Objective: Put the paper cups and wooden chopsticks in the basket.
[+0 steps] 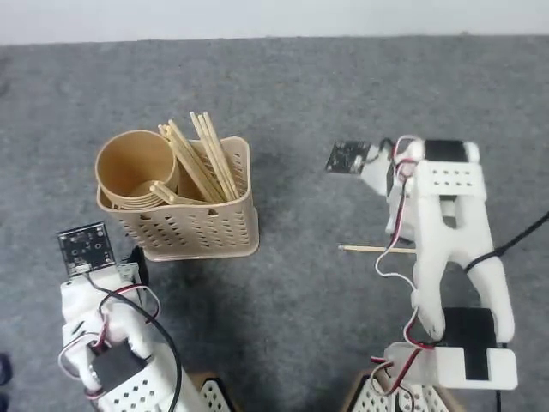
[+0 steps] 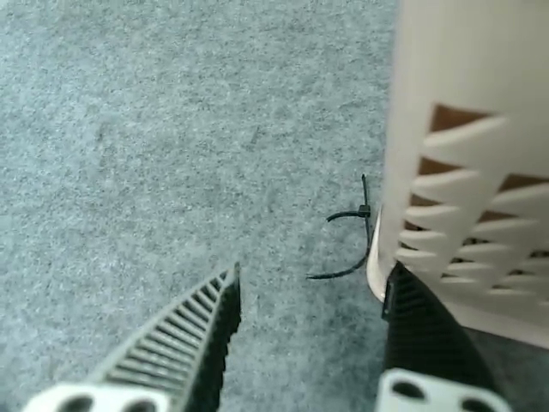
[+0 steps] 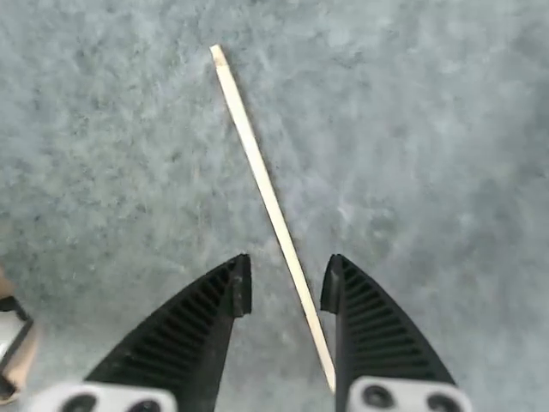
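On the counter (image 1: 300, 129), seemingly the last chopstick (image 3: 266, 197) lies between open right jaws; cups (image 1: 135, 167) and chopsticks (image 1: 210, 159) fill the basket (image 1: 197, 230) beside open left jaws.

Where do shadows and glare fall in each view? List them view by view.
High view: soft, even light; a faint shadow on the carpet to the right of the basket, no glare. Left wrist view: the basket wall is brightly lit, without hard highlights. Right wrist view: flat light; the chopstick between the open right gripper casts almost no shadow.
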Controlling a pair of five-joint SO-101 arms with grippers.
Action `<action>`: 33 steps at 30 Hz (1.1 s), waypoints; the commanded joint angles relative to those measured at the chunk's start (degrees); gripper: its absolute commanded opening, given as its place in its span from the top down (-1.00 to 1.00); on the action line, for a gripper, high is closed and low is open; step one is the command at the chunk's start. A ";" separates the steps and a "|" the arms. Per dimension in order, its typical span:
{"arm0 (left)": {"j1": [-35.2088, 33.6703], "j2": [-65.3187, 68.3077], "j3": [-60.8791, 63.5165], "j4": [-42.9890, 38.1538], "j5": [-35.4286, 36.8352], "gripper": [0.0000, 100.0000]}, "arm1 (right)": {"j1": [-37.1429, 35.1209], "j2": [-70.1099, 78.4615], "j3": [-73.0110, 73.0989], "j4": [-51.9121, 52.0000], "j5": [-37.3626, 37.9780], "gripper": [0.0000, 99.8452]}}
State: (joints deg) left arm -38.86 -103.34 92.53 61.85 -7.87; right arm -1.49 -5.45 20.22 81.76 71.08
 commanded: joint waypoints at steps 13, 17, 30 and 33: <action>0.35 -1.05 -0.31 -1.41 -0.35 0.49 | -0.40 6.20 13.80 -20.62 3.34 0.69; 0.35 -1.05 -0.31 -1.49 -0.35 0.49 | -0.22 9.80 12.31 -20.97 3.25 0.69; 0.26 -1.05 -0.31 -1.49 -0.35 0.49 | -0.48 10.33 11.08 -19.38 4.75 1.00; 0.26 -1.05 -0.31 -1.49 -0.35 0.49 | -0.57 10.07 11.16 -18.51 4.84 1.00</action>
State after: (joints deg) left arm -38.86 -103.34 92.53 61.85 -7.87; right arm -1.41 4.75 32.79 61.71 75.03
